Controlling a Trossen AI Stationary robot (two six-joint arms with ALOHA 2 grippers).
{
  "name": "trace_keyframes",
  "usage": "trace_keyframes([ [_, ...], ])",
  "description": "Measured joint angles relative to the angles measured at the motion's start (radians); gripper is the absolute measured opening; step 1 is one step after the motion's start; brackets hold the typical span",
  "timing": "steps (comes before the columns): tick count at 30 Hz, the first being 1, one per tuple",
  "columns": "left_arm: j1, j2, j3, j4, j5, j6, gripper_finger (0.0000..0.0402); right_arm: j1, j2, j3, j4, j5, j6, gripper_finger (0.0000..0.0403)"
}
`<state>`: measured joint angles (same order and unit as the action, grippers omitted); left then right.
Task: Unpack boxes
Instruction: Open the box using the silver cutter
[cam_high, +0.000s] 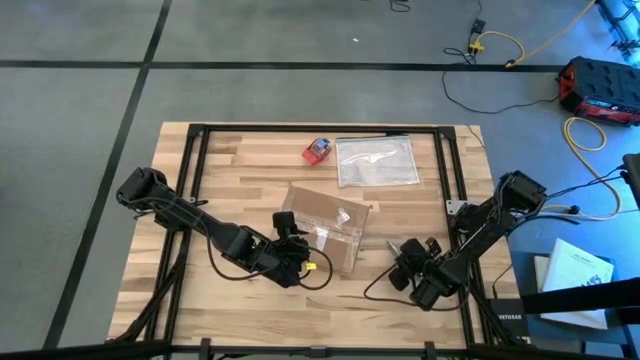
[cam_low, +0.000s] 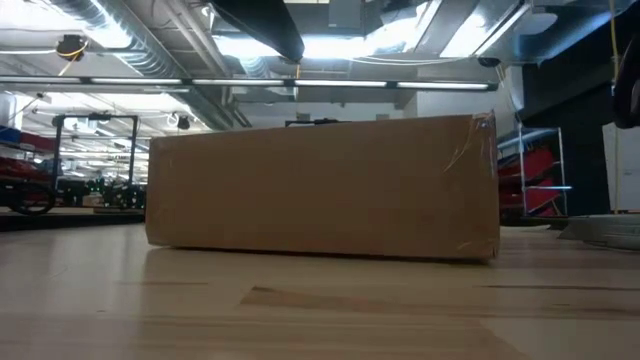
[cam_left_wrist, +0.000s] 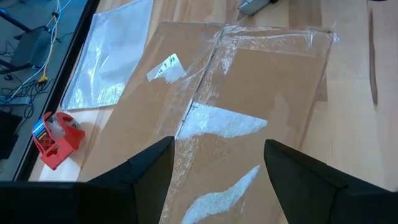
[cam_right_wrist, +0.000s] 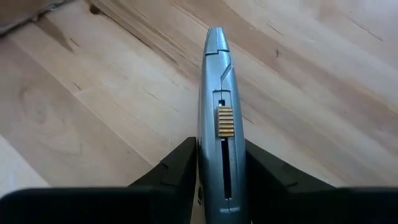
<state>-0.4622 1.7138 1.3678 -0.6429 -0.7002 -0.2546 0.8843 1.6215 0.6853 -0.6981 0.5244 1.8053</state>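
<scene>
Between the right gripper's (cam_right_wrist: 214, 186) jaws a slim grey utility knife (cam_right_wrist: 216, 106) is clamped, its gold slider facing the wrist camera and its nose reaching out ahead of the jaws over bare desk (cam_right_wrist: 93, 93). No blade can be seen past the nose, so whether it is extended cannot be told. The left gripper (cam_left_wrist: 214, 168) is held with its jaws parted and empty, directly over the near end of the shallow cardboard box (cam_left_wrist: 249, 93); the taped centre seam (cam_left_wrist: 196, 106) runs away from the gap between them.

The step in hand is judged to be the slitting of that seam. It would be done best with the box pinned flat by the left jaws to one side of the seam, the knife brought across from the right, and the cut kept shallow and drawn along the tape only, away from the pinning fingers.

Beyond the box, in the left wrist view, a red tape dispenser (cam_left_wrist: 56, 134) and a clear plastic bag (cam_left_wrist: 112, 56) are seen lying well apart from the jaws.

From overhead, the box (cam_high: 325, 225) is seen between the two arms, the right gripper (cam_high: 408, 258) standing off its right edge. The knife's slider is shown only by the right wrist view; the box's plain side wall (cam_low: 320, 185) and taped corner only by the low view, where both grippers appear only in part.
</scene>
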Motion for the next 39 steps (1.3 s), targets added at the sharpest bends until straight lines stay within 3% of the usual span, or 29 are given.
trace_keyframes([
  [5, 0.000, 0.000, 0.000, 0.000, 0.001, -0.005, 0.0235, 0.000, 0.000, 0.000, -0.001, 0.002, 0.000, 0.0094],
  [10, 0.000, 0.000, 0.000, 0.000, 0.001, -0.008, 0.0235, 0.000, 0.000, 0.000, -0.002, -0.004, 0.000, 0.0062],
  [24, 0.000, 0.000, 0.000, 0.000, 0.001, -0.011, 0.0235, -0.002, -0.001, 0.008, -0.008, -0.024, 0.054, 0.0062],
  [32, 0.001, 0.000, 0.000, 0.001, 0.001, -0.012, 0.0235, 0.000, -0.036, 0.083, -0.004, -0.074, 0.099, 0.0062],
  [39, 0.020, 0.000, -0.014, 0.009, 0.000, -0.031, 0.0235, -0.001, -0.091, 0.155, -0.007, -0.009, 0.184, 0.0062],
])
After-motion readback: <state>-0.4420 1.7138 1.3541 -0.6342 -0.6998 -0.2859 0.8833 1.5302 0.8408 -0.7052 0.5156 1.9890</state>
